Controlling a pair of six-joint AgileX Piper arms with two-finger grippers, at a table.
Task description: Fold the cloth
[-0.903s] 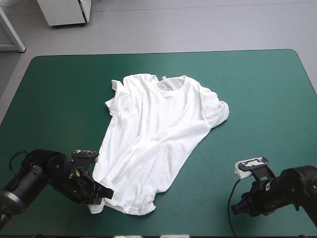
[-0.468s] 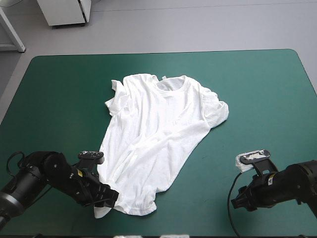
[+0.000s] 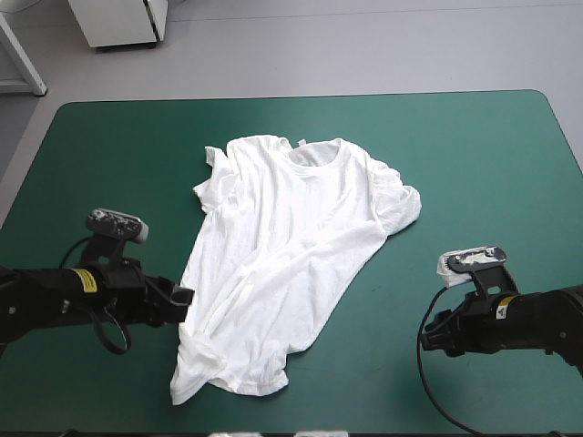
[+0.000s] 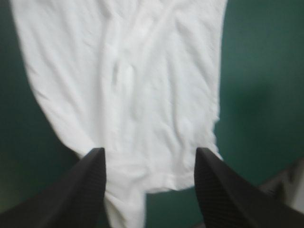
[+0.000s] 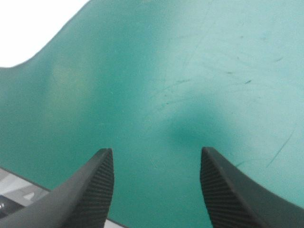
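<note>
Teal-green cover [image 3: 474, 155] is overlying the whole worktop [image 3: 91, 137], whose corners are rounded; fine scratches are showing on the cover in the right wrist view. Beyond the far edge a pale grey floor [image 3: 364, 45] is running across the room, and a white cabinet [image 3: 118, 23] is standing on it past the far left corner.

The T-shirt [image 3: 291, 246] is lying spread out near the middle of the worktop, white and short-sleeved. Its collar is pointing toward the far edge and its hem is trailing slantwise toward the near left corner. Both sleeves are lying bunched and creased, and long wrinkles are running down the body to a rumpled hem.

The left hand [image 3: 185, 299] is hovering high at the T-shirt's left side edge, a little above the hem, on the side of the worktop's left edge. Its black fingers [image 4: 85, 185] are standing spread apart and are gripping nothing; in the left wrist view the cloth is lying ahead of them and in the gap between them. The fingertips are not touching the cloth.

The right hand [image 3: 433, 335] is hovering over bare cover toward the near right corner, well apart from the T-shirt. Its fingers [image 5: 90, 190] are likewise standing apart, with only cover between them, and a white corner of the T-shirt is showing far ahead.
</note>
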